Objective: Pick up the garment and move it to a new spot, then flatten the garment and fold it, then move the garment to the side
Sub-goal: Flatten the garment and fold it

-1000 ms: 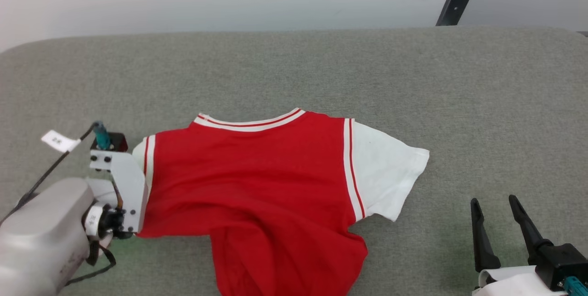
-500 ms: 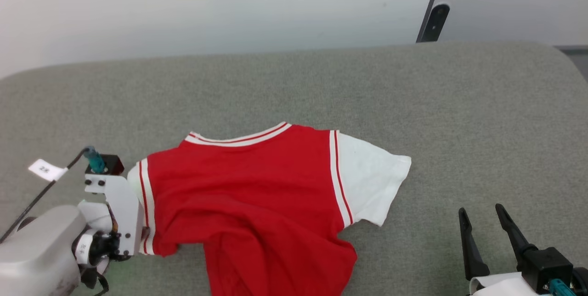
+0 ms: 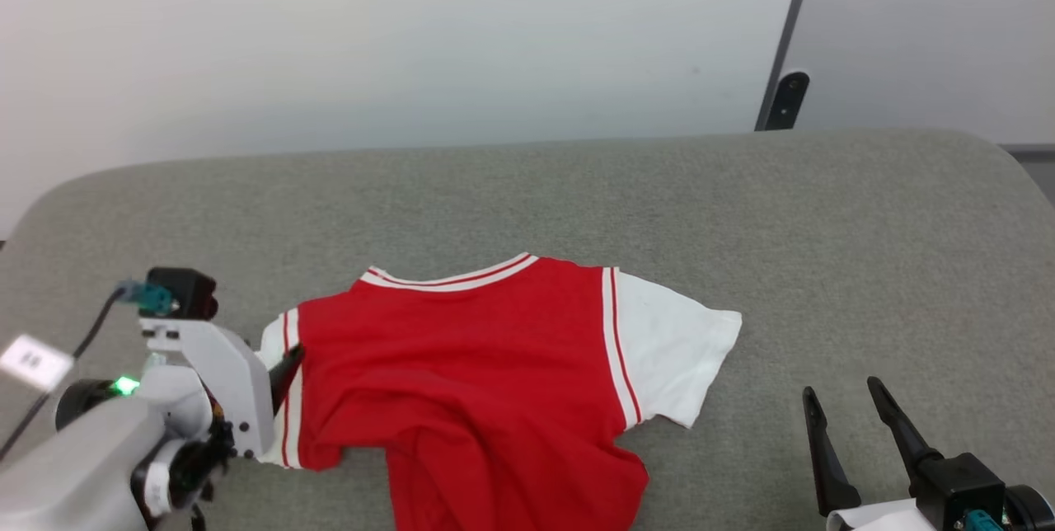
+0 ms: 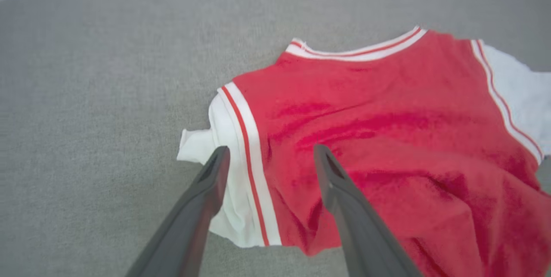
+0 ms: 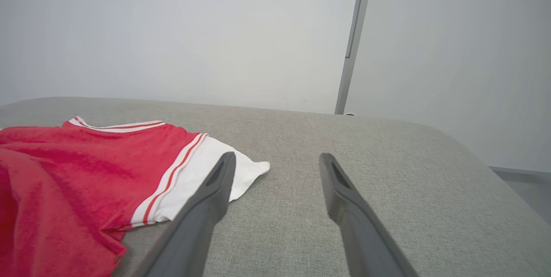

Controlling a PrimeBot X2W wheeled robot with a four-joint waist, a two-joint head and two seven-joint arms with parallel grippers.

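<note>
We're just releasing the red jersey (image 3: 461,366): left claw (image 4: 271,150) opening over its sleeve (image 4: 200,143), right claw (image 3: 841,387) idling open beside it.

A grey, fabric-covered surface (image 3: 577,193) with rounded far corners spans the head view from edge to edge. On it, in the lower centre of the frame, lies the red garment (image 3: 461,382), rumpled, its striped collar (image 3: 453,274) toward the top, one white sleeve (image 3: 672,350) spread flat at right.
</note>
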